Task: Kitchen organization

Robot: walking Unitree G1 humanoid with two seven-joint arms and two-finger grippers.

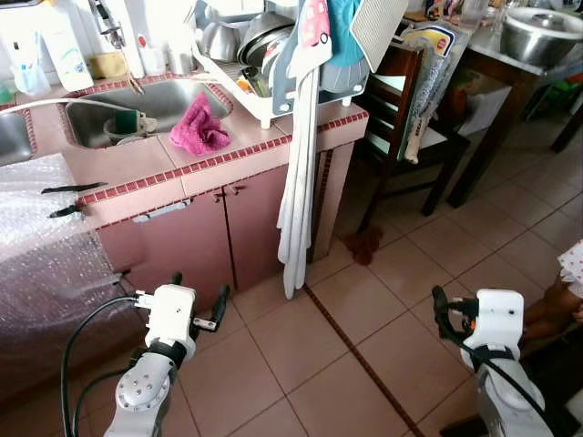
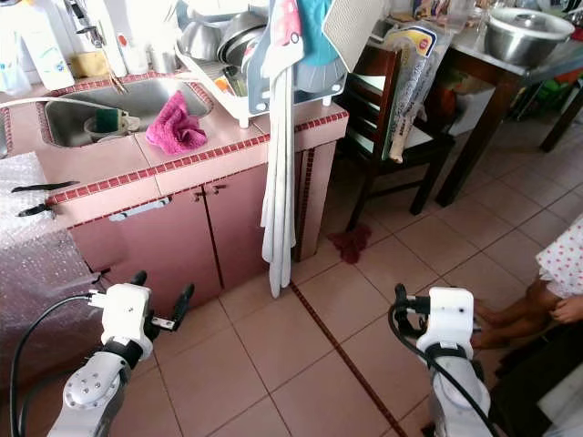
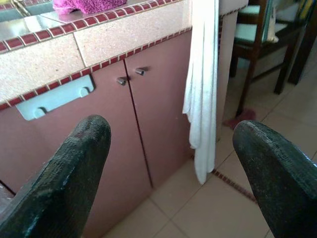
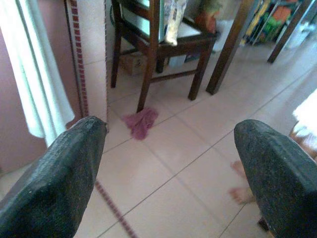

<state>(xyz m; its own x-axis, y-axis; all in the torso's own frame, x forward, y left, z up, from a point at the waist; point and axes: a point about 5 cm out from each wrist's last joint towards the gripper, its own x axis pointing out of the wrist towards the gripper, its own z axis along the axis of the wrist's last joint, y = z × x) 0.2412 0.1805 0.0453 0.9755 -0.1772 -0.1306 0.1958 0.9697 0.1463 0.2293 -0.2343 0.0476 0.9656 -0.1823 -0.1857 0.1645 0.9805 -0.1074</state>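
Observation:
A pink tiled counter (image 1: 228,159) holds a steel sink (image 1: 164,100), a crumpled magenta cloth (image 1: 200,127) and a white dish rack (image 1: 260,68) with metal bowls. A long white towel (image 1: 296,200) hangs down the counter's corner. A dark pink rag (image 1: 364,244) lies on the floor tiles below a chair. My left gripper (image 1: 199,293) is open, low in front of the cabinet doors (image 3: 133,114), with nothing in it. My right gripper (image 4: 171,173) is open too, held over the floor to the right, facing the rag (image 4: 141,121).
A dark wooden chair (image 1: 410,109) and a table with a large steel bowl (image 1: 542,32) stand at the right. A person's legs (image 2: 519,314) are at the right edge. A sheet of bubble wrap hangs at the left, over the counter's top and front.

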